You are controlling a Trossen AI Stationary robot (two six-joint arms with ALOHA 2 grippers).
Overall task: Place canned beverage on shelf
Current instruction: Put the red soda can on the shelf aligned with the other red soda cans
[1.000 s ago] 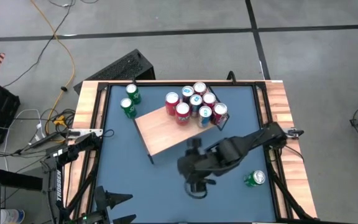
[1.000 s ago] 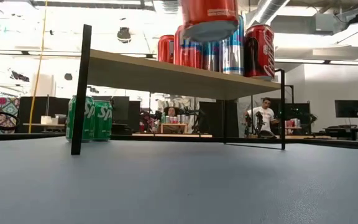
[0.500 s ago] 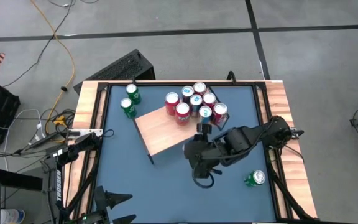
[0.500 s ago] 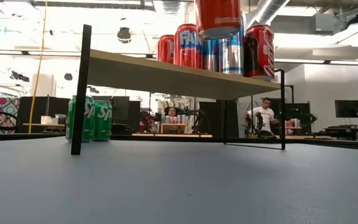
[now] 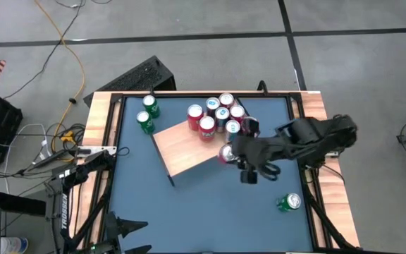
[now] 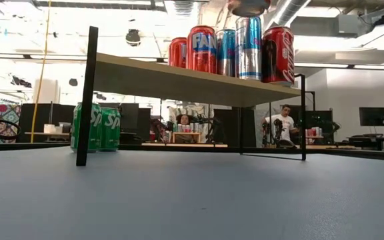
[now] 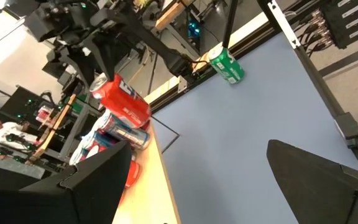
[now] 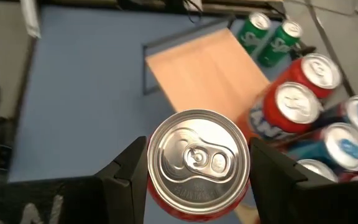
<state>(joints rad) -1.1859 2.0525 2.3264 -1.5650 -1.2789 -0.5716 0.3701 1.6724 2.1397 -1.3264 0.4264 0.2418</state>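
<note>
My right gripper [image 8: 197, 168] is shut on a red can [image 8: 197, 158], high over the right near edge of the light wood shelf [image 5: 185, 149]. Only the can's bottom [image 6: 249, 7] shows in the low view. The can also shows in the left wrist view [image 7: 122, 102]. Several red and blue cans [image 5: 220, 116] stand upright on the shelf's far right end. My left gripper [image 7: 197, 180] is open and empty at the table's near left corner [image 5: 122, 227]. My right gripper pinches the red can's side wall just below its top rim [image 8: 149, 171] between its two fingers [image 8: 126, 174]. The fingers come from above, pointing down. The can hangs upright below them, lifted clear, higher than the cans on the shelf.
Two green cans [image 5: 146, 114] stand on the table beyond the shelf's left far end. One green can [image 5: 288, 202] stands upright near the table's right near corner. The shelf's left part is bare wood. The blue tabletop [image 5: 189, 212] has wooden edges.
My right gripper has carried the red can from over the near middle of the table toward the far edge and the shelf, rising as it went. The can has stayed upright and has almost left the top of the low view.
</note>
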